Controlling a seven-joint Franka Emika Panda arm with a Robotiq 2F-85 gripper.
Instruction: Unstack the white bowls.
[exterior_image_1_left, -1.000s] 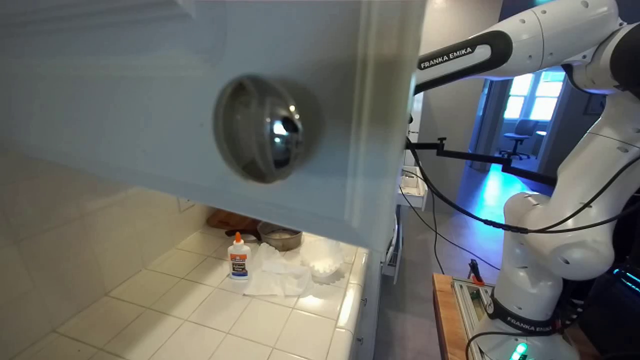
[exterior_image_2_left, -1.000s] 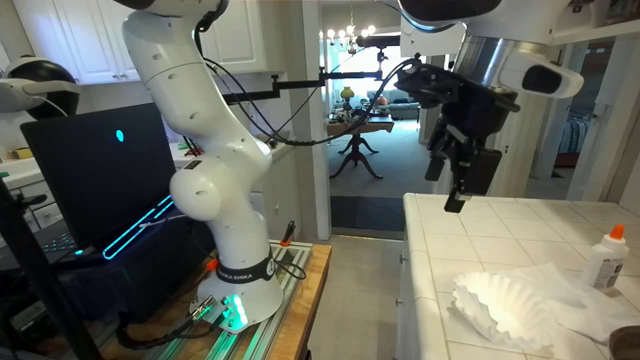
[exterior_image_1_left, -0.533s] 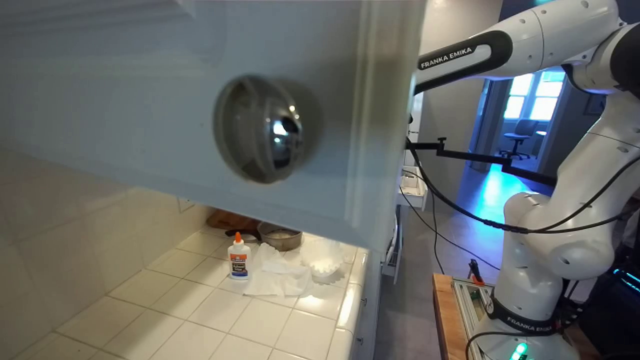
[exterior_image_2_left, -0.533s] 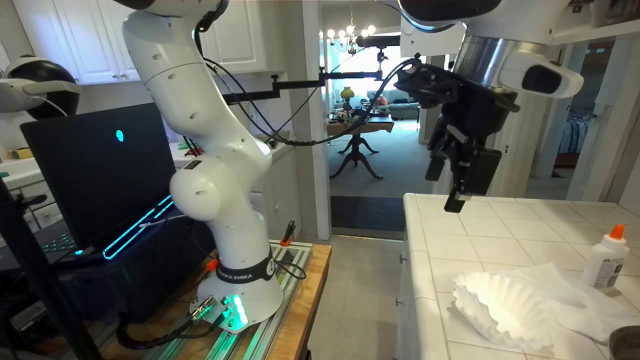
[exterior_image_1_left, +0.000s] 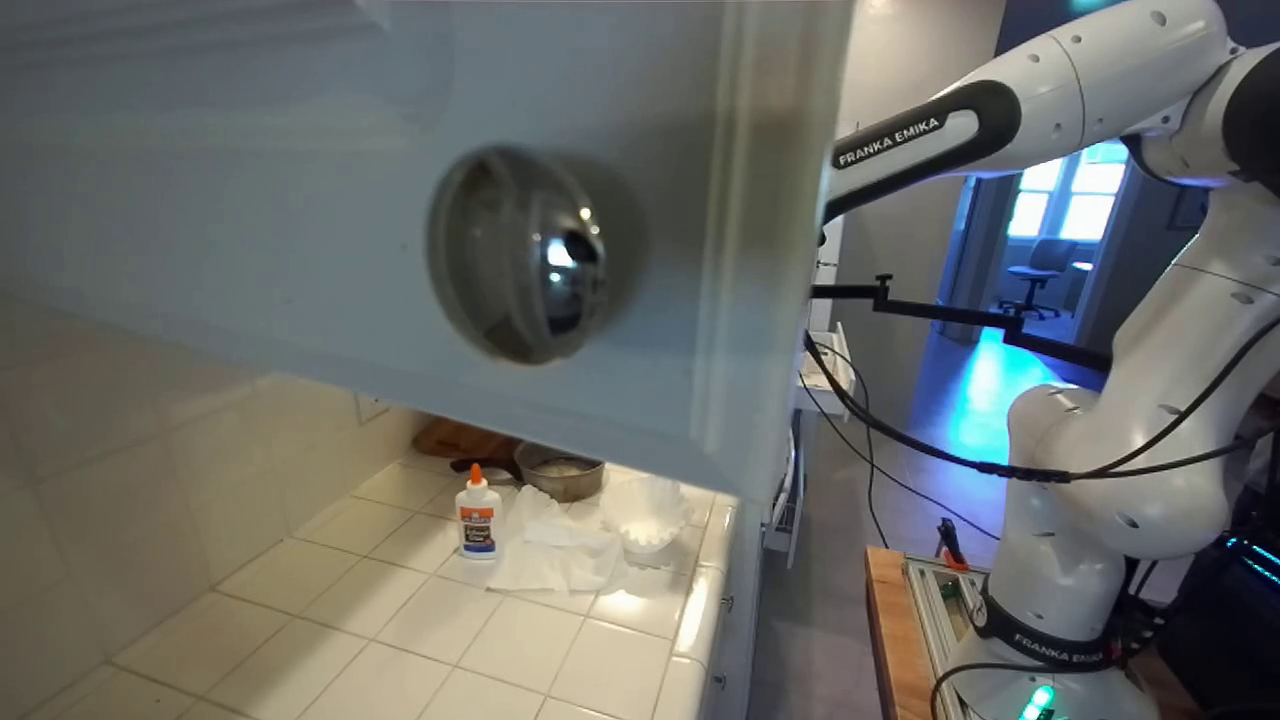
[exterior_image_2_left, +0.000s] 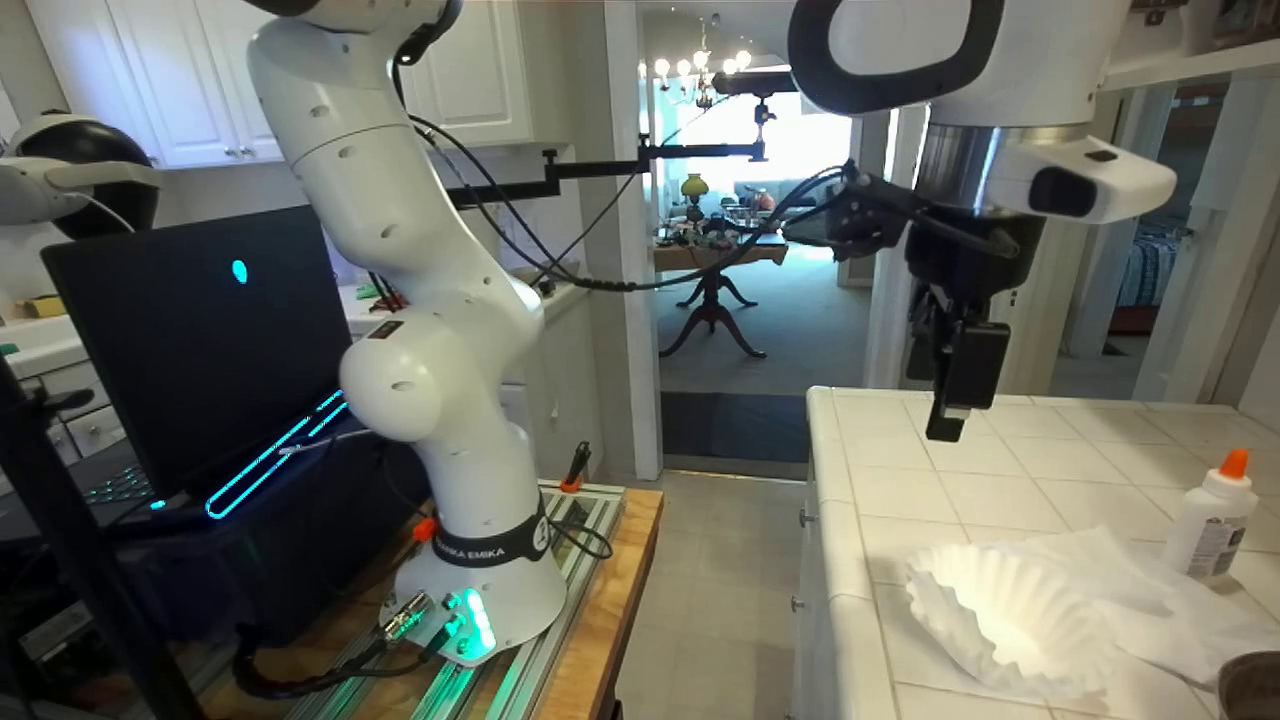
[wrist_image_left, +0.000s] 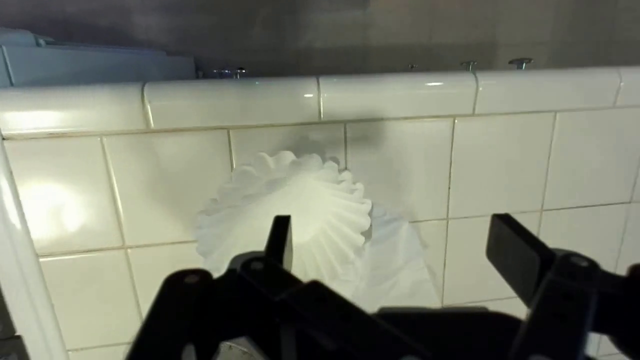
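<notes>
White jointed robot arm (exterior_image_1_left: 1120, 430) reads "FRANKA EMIKA", and the orange-capped white plastic bottle (exterior_image_1_left: 478, 520) near the white fluted papery bowls (exterior_image_2_left: 1005, 620) says "Glue". Bowls sit on a white-tiled counter (exterior_image_2_left: 990, 490); there's a lit chandelier (exterior_image_2_left: 703, 75) way off from them. Black two-fingered gripper (wrist_image_left: 391, 220) is spread wide, hovering higher than the bowls, one finger overlapping them in the wrist view.

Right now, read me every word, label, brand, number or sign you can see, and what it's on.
"FRANKA EMIKA": on the robot's arm
"FRANKA EMIKA": on the robot's base
Glowing logo, no letters: on the laptop lid
Too small or blurred to read: glue bottle label, arm sticker, laptop keys
</notes>
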